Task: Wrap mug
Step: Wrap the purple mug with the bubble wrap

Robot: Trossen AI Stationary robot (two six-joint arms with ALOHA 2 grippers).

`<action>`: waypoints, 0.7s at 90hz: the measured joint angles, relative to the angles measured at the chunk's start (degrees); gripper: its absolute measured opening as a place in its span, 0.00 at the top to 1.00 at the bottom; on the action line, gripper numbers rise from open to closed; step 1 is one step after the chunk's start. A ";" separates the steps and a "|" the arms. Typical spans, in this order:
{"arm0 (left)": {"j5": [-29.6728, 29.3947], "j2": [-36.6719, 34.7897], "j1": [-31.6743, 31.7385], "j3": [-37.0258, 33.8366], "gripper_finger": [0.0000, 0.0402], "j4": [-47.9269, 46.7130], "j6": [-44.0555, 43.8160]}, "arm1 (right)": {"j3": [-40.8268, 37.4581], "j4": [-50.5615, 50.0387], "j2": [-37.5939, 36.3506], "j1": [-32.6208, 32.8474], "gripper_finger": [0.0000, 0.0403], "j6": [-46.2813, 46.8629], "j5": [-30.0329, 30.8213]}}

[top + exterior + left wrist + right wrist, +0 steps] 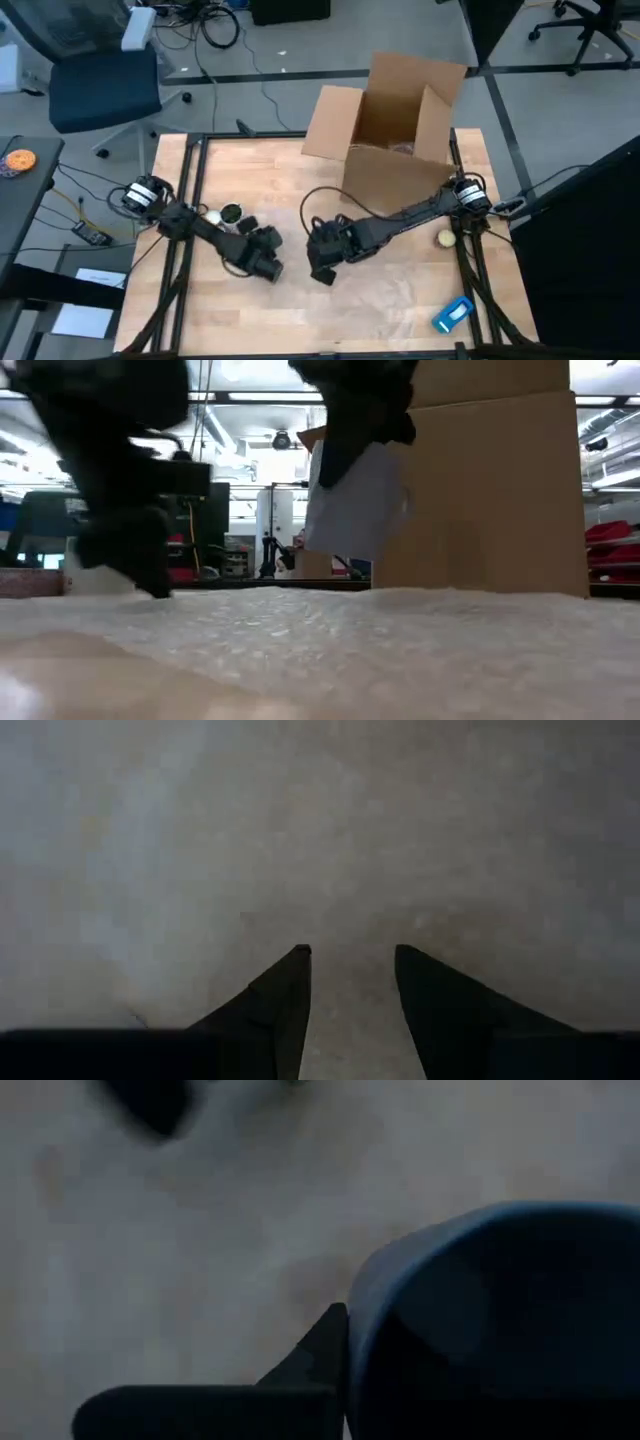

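A pale blue mug point(355, 500) hangs tilted under my right gripper point(350, 430), which is shut on its rim above the middle of the table point(322, 268). Beneath it, a sheet of clear bubble wrap point(320, 650) lies flat over the near half of the table point(400, 292). Just left of the mug, my left gripper point(268, 266) is open and points down at the wrap point(350, 870), with nothing between its fingers. My right gripper holds the mug by its rim point(365, 1295), coming from above. One finger point(322, 1348) lies against the outside of the wall; the other is hidden by the mug. The mug hangs tilted below the fingers, clear of the bubble wrap. My left gripper's tips are at the level of the wrap; whether they touch it cannot be told.
An open cardboard box point(395, 110) stands at the table's far edge, right of centre. A pale ball point(445, 238) and a blue object point(452, 314) lie near the right edge. Two small round things point(225, 213) lie beside the left arm.
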 joint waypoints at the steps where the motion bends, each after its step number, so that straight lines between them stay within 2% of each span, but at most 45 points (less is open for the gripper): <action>1: -0.11 0.00 0.55 0.00 0.67 -0.05 0.56 | 0.00 -0.01 0.00 0.21 1.00 -0.01 -0.40; 14: -0.81 -0.02 7.35 0.00 0.67 0.84 7.02 | 0.00 -0.07 0.03 2.75 1.00 -0.19 -5.50; 32: -0.64 0.00 12.74 0.85 0.67 2.84 9.78 | -1.72 2.65 0.13 4.77 1.00 -7.91 -6.76; 47: 2.15 -0.91 11.46 3.96 0.67 1.92 12.27 | -5.50 7.82 0.13 4.83 1.00 -16.34 -5.81; 63: 3.87 -3.08 5.62 5.39 0.67 2.09 11.83 | -7.22 7.48 0.24 4.70 1.00 -23.37 -6.73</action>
